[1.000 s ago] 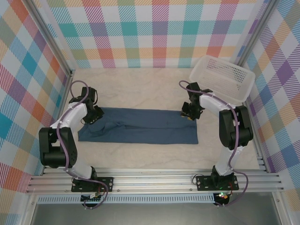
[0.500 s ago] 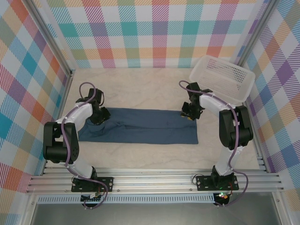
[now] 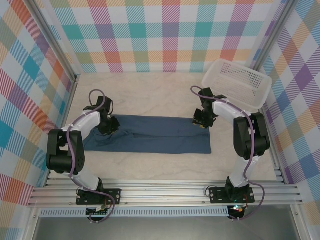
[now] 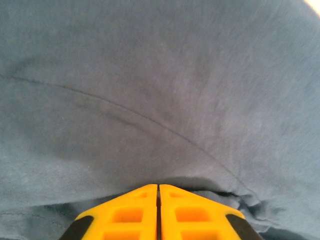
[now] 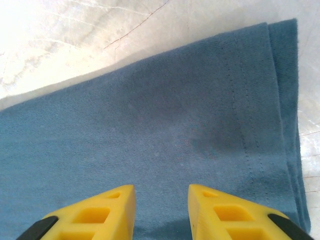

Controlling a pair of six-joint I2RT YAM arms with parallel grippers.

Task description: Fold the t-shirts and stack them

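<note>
Strip-folded t-shirt (image 3: 150, 135) lies across mid bench (image 3: 150, 95), long axis L–R. At its far-L corner, left claw (image 3: 111, 125) is together, pinching a cloth pucker. At far-R corner, right claw (image 3: 200, 121) stands apart over flat cloth. Each arm is nearest its own end.

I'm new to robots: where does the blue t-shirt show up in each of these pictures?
Top external: the t-shirt lies flat mid-table, a wide band between the two arms.
Left wrist: the t-shirt spreads across the frame, puckered at the left gripper's shut tips.
Right wrist: the t-shirt covers the lower part, stitched hem at right, pale table above.
Shared landmark: left gripper at the shirt's left end, right gripper at its far right corner.
</note>
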